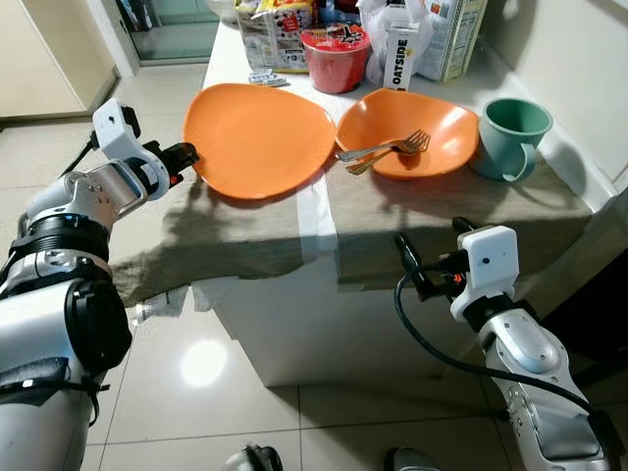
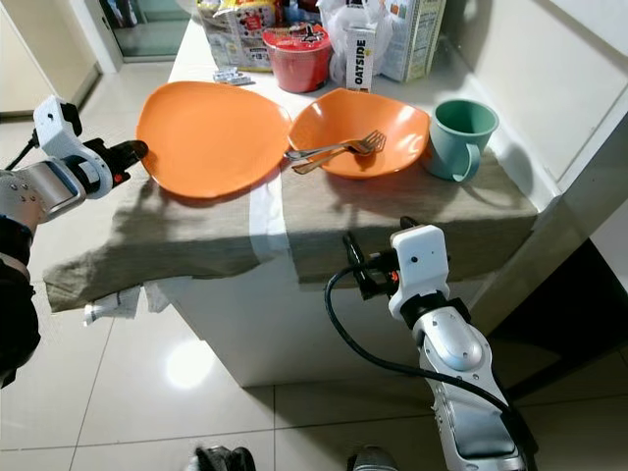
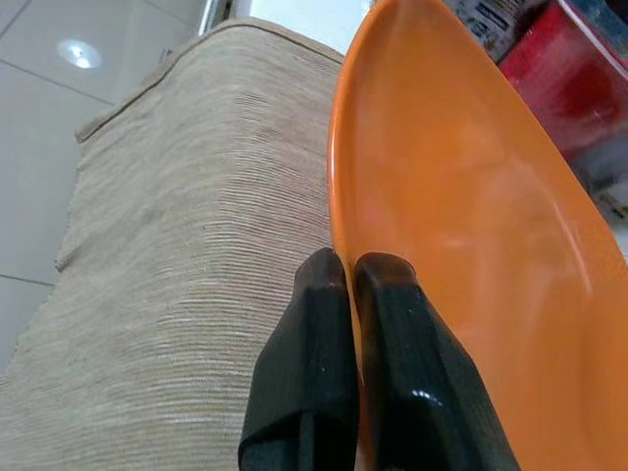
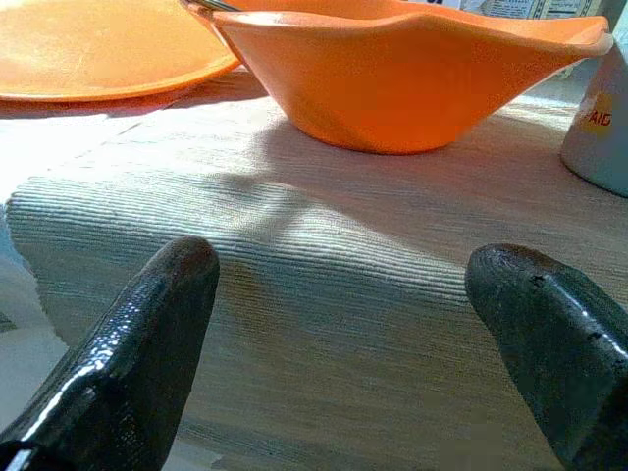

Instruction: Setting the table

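The word "OATSIDE" runs vertically in dark letters down the white carton (image 1: 398, 57) standing at the upper middle of the frame. The red cup's lid (image 1: 335, 39) just left of it carries print too small to read. The packets (image 1: 273, 29) and box (image 1: 449, 34) at the top edge show lettering that stays illegible.

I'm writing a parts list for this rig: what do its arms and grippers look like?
Both arms are silver metal with black joint bands. Each wrist carries a white boxy housing. The left gripper and right gripper each have two long, glossy black fingers with rounded tips. A thick black cable loops from the right wrist down along its forearm; a thinner black cable runs by the left wrist. Small red parts show near both gripper bases.
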Robot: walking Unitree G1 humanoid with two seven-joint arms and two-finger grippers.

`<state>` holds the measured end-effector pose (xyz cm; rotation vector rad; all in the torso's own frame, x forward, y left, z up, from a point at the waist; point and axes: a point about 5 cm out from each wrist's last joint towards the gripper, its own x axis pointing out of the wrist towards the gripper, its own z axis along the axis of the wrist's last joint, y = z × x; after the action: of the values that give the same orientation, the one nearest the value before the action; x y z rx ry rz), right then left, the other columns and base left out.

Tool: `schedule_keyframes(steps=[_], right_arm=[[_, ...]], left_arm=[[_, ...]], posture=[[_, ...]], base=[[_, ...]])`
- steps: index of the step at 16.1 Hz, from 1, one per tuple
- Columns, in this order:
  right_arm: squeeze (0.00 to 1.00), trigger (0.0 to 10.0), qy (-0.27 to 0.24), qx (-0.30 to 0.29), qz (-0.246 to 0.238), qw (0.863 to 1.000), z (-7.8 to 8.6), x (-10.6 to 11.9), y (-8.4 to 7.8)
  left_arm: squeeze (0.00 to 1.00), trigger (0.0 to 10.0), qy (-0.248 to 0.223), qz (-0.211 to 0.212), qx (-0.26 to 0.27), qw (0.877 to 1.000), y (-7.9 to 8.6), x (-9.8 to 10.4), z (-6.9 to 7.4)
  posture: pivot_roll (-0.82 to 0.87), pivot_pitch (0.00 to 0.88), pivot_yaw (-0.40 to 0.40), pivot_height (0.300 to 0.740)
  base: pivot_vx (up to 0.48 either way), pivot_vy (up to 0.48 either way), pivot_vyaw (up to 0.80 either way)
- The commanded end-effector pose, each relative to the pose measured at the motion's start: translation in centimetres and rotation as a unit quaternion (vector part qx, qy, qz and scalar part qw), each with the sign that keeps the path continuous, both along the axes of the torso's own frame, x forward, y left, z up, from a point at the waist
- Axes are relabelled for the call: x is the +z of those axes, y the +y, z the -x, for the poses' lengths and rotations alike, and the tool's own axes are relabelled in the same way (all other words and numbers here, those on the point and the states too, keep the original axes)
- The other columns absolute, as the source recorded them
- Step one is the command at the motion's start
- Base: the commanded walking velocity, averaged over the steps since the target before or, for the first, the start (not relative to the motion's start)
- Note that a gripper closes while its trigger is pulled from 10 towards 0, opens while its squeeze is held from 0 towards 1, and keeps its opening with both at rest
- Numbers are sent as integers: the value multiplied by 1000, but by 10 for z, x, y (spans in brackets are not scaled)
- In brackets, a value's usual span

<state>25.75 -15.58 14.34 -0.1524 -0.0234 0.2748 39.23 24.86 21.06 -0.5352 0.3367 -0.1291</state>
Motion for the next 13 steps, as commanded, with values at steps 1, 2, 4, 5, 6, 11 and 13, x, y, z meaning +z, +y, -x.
schedule_keyframes(steps=[1, 2, 4, 5, 6, 11, 13], right_arm=[[0, 10000, 0, 4, -2, 1000, 4, 1, 1], [0, 10000, 1, 5, -2, 1000, 3, 0, 2], [0, 10000, 2, 7, -2, 1000, 3, -1, 3], [0, 10000, 2, 7, -2, 1000, 3, -1, 3], [0, 10000, 2, 8, -3, 1000, 3, -2, 4], [0, 10000, 7, 11, -3, 1000, 4, -6, 5], [0, 10000, 8, 14, -3, 1000, 5, -6, 6]], left_arm=[[0, 0, 61, -26, -16, 998, -2, -23, 7], [0, 0, 62, -28, -22, 997, -4, -21, 8], [0, 0, 65, -36, -34, 997, -6, -18, 10], [0, 0, 68, -40, -36, 996, -6, -18, 11], [0, 0, 73, -48, -44, 995, -5, -16, 17], [0, 0, 90, -56, -64, 992, -13, -26, 29], [0, 0, 84, -60, -76, 992, -18, -24, 30]], posture=[[-254, 86, 86, 740], [-250, 84, 86, 740], [-240, 80, 90, 740], [-240, 80, 90, 740], [-238, 80, 93, 740], [-226, 80, 97, 740], [-225, 79, 96, 740]], base=[[0, 0, 0], [0, 0, 0], [0, 0, 0], [0, 0, 0], [0, 0, 0], [0, 0, 0], [0, 0, 0]])
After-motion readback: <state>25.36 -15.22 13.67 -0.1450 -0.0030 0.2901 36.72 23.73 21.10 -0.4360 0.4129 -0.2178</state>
